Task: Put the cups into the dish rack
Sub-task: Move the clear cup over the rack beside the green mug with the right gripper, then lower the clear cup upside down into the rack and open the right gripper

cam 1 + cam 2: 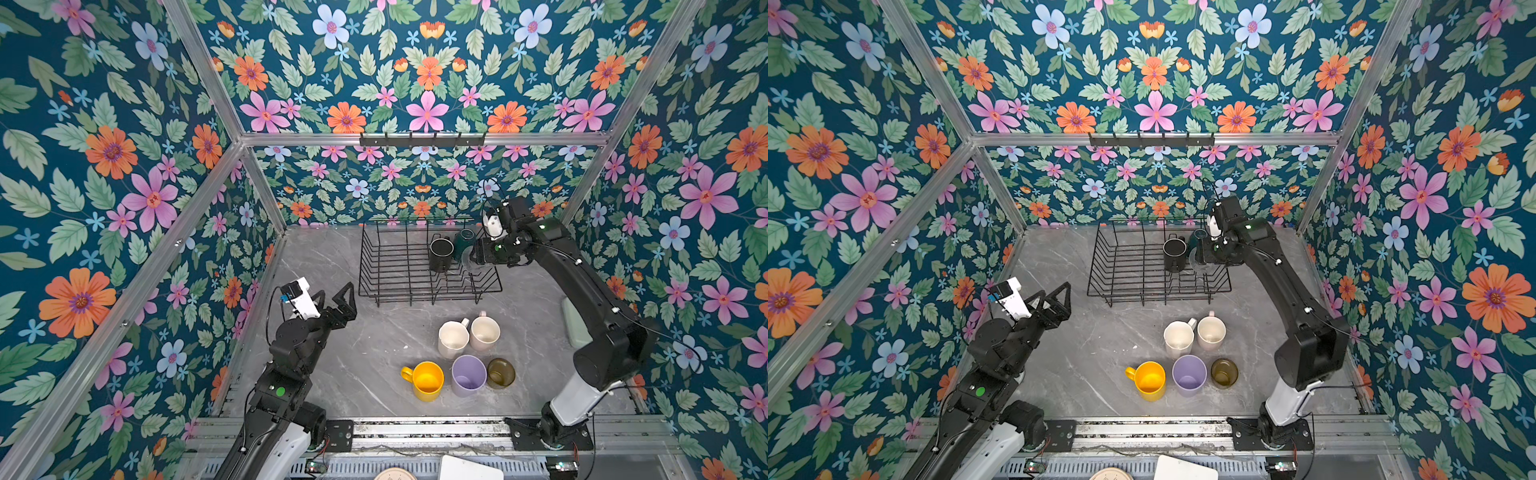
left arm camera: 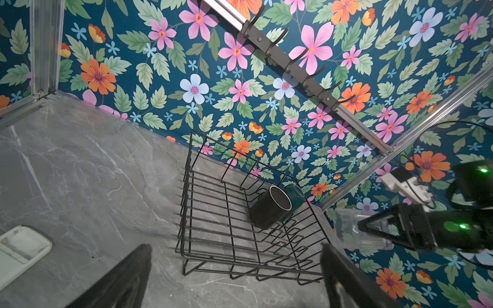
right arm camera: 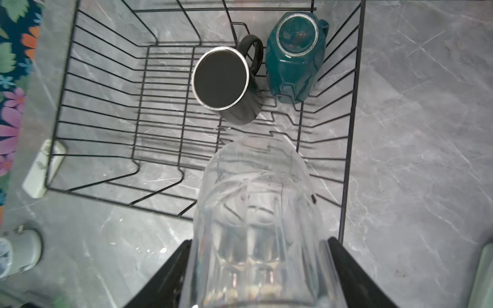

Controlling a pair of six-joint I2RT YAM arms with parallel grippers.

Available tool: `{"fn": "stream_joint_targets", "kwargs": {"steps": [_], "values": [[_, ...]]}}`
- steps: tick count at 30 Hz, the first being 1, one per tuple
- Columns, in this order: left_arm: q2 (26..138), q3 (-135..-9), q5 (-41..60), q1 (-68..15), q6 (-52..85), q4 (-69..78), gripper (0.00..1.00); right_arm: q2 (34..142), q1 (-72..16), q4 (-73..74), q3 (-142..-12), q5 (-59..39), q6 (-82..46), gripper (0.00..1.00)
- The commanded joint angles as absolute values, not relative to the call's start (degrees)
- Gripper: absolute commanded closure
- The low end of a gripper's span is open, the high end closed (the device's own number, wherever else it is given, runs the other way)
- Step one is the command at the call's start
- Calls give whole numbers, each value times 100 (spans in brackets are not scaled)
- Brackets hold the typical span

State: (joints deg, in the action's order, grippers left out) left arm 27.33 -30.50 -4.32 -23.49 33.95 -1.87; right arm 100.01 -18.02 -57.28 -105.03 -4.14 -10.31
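The black wire dish rack (image 1: 365,266) stands at the back of the table. In its right end a black mug (image 1: 441,253) is upright and a dark green mug (image 3: 294,58) is upside down. My right gripper (image 3: 257,256) is shut on a clear glass (image 3: 256,213), held over the rack's right front corner (image 3: 352,106). Near the front stand a white mug (image 1: 452,337), a pale pink mug (image 1: 484,332), a yellow mug (image 1: 427,380), a lavender tumbler (image 1: 468,375) and an amber-brown glass (image 1: 500,372). My left gripper (image 1: 332,297) hovers open and empty, left of the rack.
A pale green tray (image 1: 575,328) lies by the right wall, partly under the right arm. A black hook rail (image 1: 422,139) runs along the back wall above the rack. Flowered walls close in three sides.
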Motion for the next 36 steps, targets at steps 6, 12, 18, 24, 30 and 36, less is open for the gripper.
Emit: {"fn": "stream_joint_targets", "kwargs": {"steps": [6,12,18,24,30,36], "values": [[2551,-3085,-561,-2349,3234,-421,0,10974,-1796,-6150,-11414,53,-703,100],[2538,-3100,-571,-2349,3213,-483,0,11615,-1776,-6304,-11948,18,-659,100],[2528,-3111,-589,-2352,3199,-562,0,12071,-1777,-6363,-12326,80,-628,100],[2526,-3120,-580,-2344,3208,-589,0,12451,-1776,-6440,-12530,245,-616,100],[2530,-3129,-589,-2355,3208,-640,0,12735,-1775,-6432,-12614,259,-606,100],[2523,-3146,-622,-2347,3208,-718,0,12966,-1780,-6415,-12630,260,-615,100]]}}
